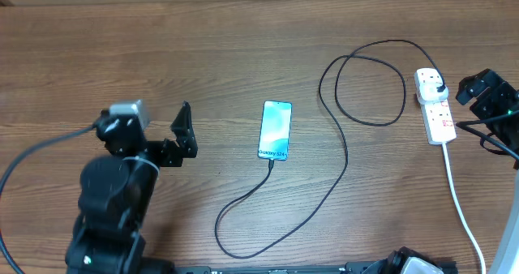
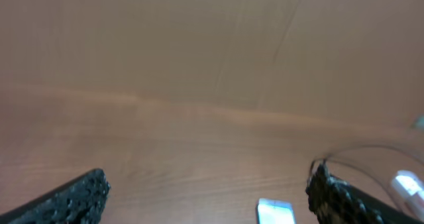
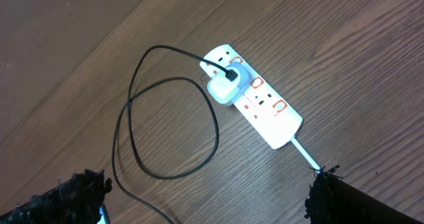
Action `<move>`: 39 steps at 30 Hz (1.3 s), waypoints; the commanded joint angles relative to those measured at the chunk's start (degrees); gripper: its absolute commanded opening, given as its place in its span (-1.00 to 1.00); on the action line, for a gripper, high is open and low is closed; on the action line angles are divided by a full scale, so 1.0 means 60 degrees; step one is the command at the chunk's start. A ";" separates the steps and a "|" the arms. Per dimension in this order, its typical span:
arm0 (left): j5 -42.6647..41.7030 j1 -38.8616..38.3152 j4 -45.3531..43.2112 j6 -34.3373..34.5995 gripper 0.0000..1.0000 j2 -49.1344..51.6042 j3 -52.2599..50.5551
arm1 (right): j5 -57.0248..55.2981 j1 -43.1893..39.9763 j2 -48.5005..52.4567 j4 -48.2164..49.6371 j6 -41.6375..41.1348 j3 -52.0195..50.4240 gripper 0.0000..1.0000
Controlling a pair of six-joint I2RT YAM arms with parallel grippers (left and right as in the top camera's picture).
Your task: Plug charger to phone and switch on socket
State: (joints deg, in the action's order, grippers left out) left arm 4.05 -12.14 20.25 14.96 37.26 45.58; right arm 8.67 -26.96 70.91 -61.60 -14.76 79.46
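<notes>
The phone (image 1: 276, 130) lies flat mid-table with its light-blue screen lit. The black charger cable (image 1: 340, 164) has its connector at the phone's near end, loops over the table and runs to a plug in the white socket strip (image 1: 435, 110). In the right wrist view the plug body (image 3: 226, 85) looks white with the black cable entering it, on the socket strip (image 3: 265, 108). My left gripper (image 1: 185, 132) is open and empty, left of the phone. My right gripper (image 1: 485, 92) is open and empty, just right of the strip. The phone's corner shows in the left wrist view (image 2: 275, 213).
The strip's white cord (image 1: 462, 205) runs toward the table's front right edge. The left arm's grey cable (image 1: 32, 156) curves over the left of the wooden table (image 1: 203, 55).
</notes>
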 commanded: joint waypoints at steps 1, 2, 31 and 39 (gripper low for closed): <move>-0.0718 0.0310 -0.1468 -0.0266 0.99 -0.1049 -0.1381 | -0.0084 -0.0007 0.0022 0.0029 -0.0011 -0.0047 1.00; -0.0798 0.0426 -0.2371 -0.0288 0.99 -0.1592 -0.2095 | -0.0084 -0.0007 0.0026 0.0029 -0.0011 -0.0047 1.00; -0.1220 0.1727 -0.4226 -0.1184 0.99 -0.6186 -0.7552 | -0.0084 -0.0007 0.0026 0.0029 -0.0011 -0.0047 1.00; -0.0827 0.1730 -0.2616 -0.1286 0.99 -0.6186 -0.7552 | -0.0084 -0.0007 0.0022 0.0029 -0.0011 -0.0047 1.00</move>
State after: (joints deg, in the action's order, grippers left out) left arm -2.02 -2.13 4.32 8.73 0.86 0.47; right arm 8.56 -26.96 71.00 -61.60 -14.79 79.46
